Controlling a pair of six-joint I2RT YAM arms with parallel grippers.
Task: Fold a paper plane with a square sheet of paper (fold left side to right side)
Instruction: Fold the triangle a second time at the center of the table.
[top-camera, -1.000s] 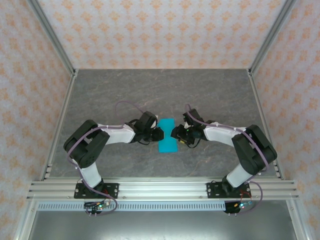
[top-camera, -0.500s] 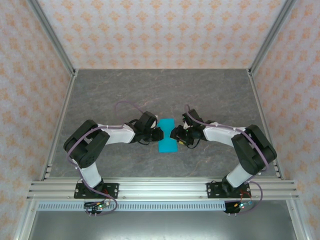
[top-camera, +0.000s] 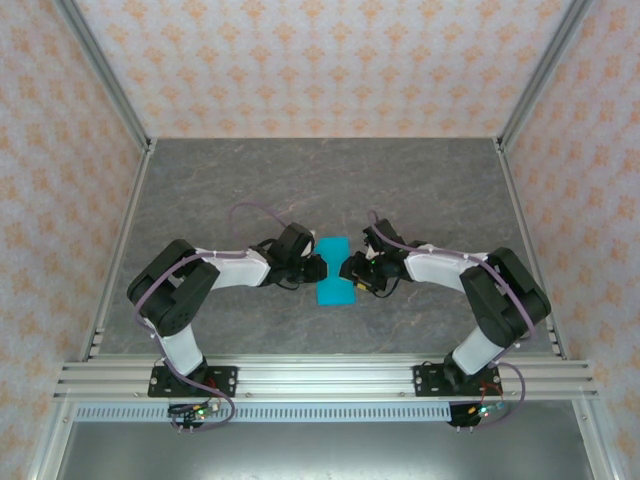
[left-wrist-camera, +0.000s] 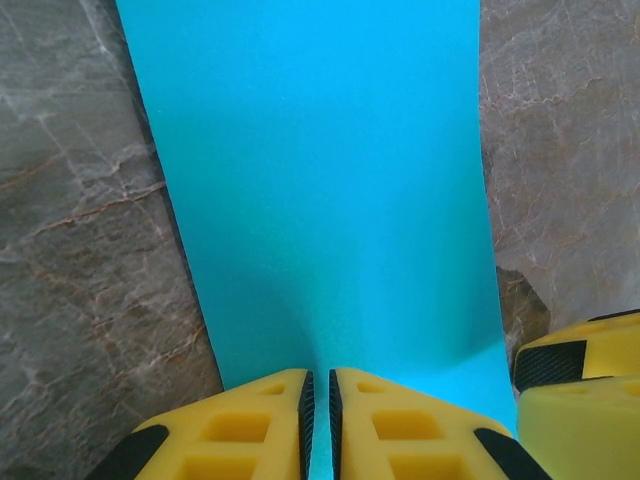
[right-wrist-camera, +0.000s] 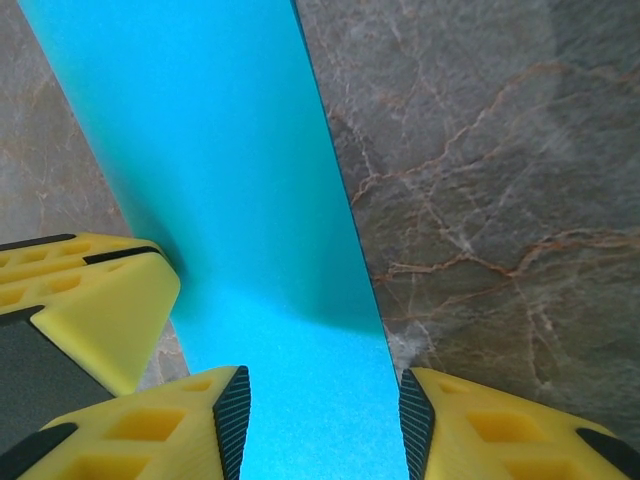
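Left wrist shows left gripper (left-wrist-camera: 320, 388) over paper (left-wrist-camera: 320, 180).

Square sheet of paper (left-wrist-camera: 320, 180) is looking thin, smooth and matt, plain cyan with no gloss. Table (top-camera: 320, 180) is showing a grey marble-like top with brown veins and a faint sheen. Left gripper (left-wrist-camera: 320, 378) and right gripper (right-wrist-camera: 325, 375) are wearing matt yellow moulded plastic with black rubber-looking pads. Frame rails (top-camera: 320, 378) are reading as brushed silvery metal. Walls (top-camera: 320, 60) are looking matt, like patterned wallpaper.
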